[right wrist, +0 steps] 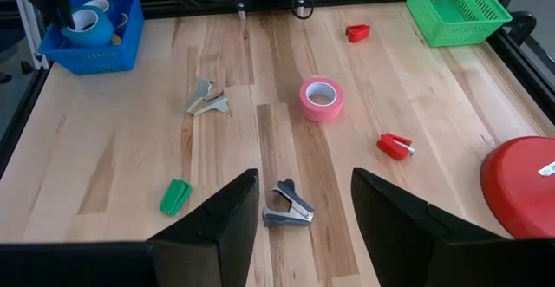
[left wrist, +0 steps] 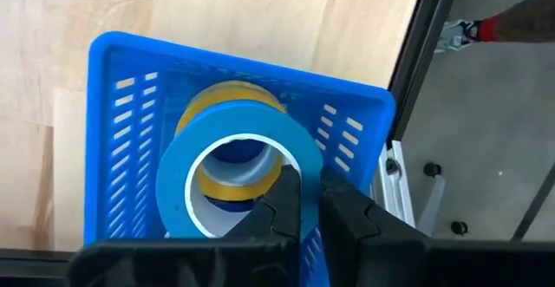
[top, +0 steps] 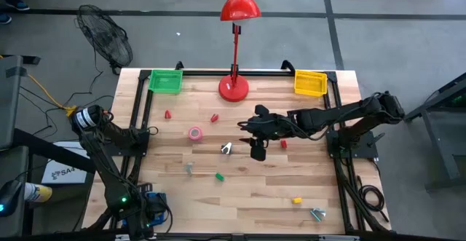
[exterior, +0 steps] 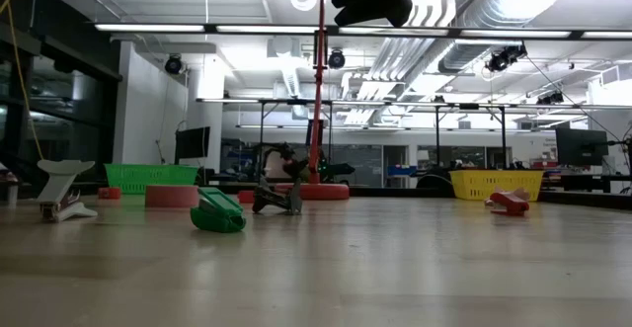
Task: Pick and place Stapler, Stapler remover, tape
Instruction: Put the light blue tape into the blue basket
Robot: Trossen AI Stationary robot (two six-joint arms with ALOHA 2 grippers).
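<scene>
The right gripper [right wrist: 303, 209] hangs over the table's middle, its 2 fingers spread and holding nothing. Directly below it lies a grey staple remover [right wrist: 287, 205]. Just left of that sits the pink tape roll [top: 195, 132], with a red stapler [right wrist: 395, 146] beyond on the far side. The left gripper [left wrist: 310, 202] is at the near left corner, its fingers pinching the blue tape roll [left wrist: 230, 172] over the blue basket [left wrist: 117, 153], where a yellow roll [left wrist: 227, 99] lies.

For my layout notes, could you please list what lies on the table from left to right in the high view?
Green basket → pink tape roll → red lamp base → right gripper → yellow basket.
</scene>
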